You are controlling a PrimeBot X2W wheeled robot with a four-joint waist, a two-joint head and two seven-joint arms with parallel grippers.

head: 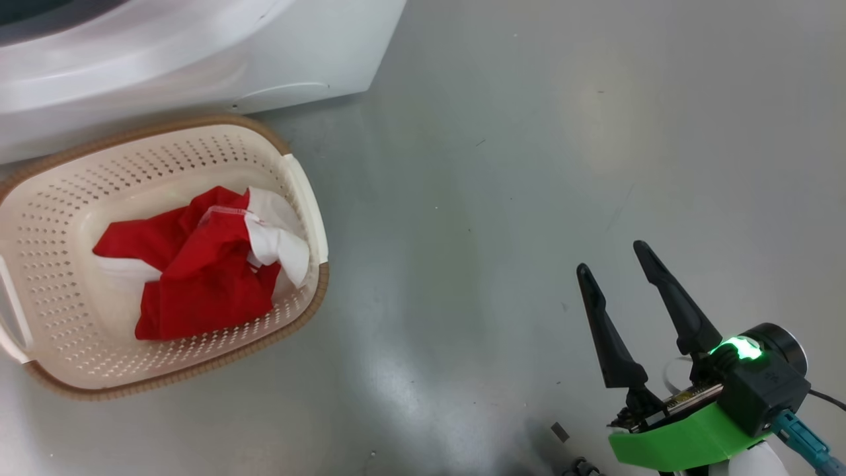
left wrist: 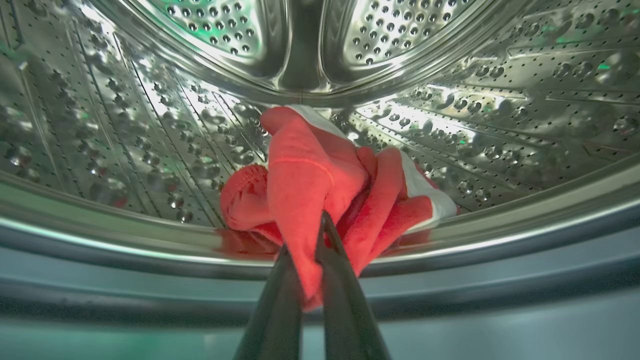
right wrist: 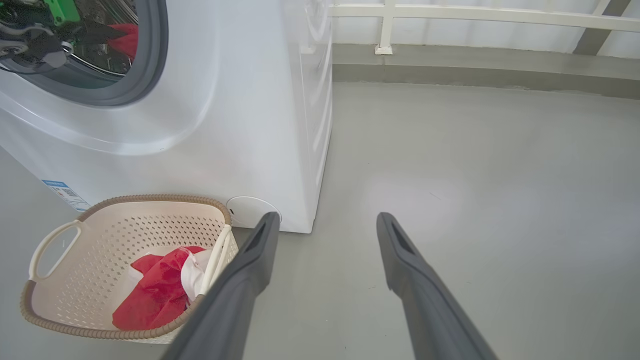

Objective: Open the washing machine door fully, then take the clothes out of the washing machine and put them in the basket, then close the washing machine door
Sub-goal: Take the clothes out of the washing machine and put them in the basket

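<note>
**Left gripper** (left wrist: pixel 306 240), lower centre of the left wrist view: the two dark fingers were pressed together on a fold of a red garment (left wrist: pixel 310 165) with white trim. The garment lay bunched on the front lip of the perforated steel drum (left wrist: pixel 140 145). The fingers pointed up the frame into the drum, with the pinched fabric between them. At the upper left of the right wrist view, the same arm reached through the grey rubber ring (right wrist: pixel 159 60) of the washing machine (right wrist: pixel 240 125).

**Right gripper** (head: pixel 613 259), lower right of the head view: the jaws stood wide apart and held nothing. Its fingers pointed up the frame over the grey floor (head: pixel 496 198), well apart from the basket (head: pixel 59 218).

The basket stood at the left of the head view, on the floor just in front of the washing machine. A second garment (head: pixel 198 277), red and white, lay crumpled inside it.
</note>
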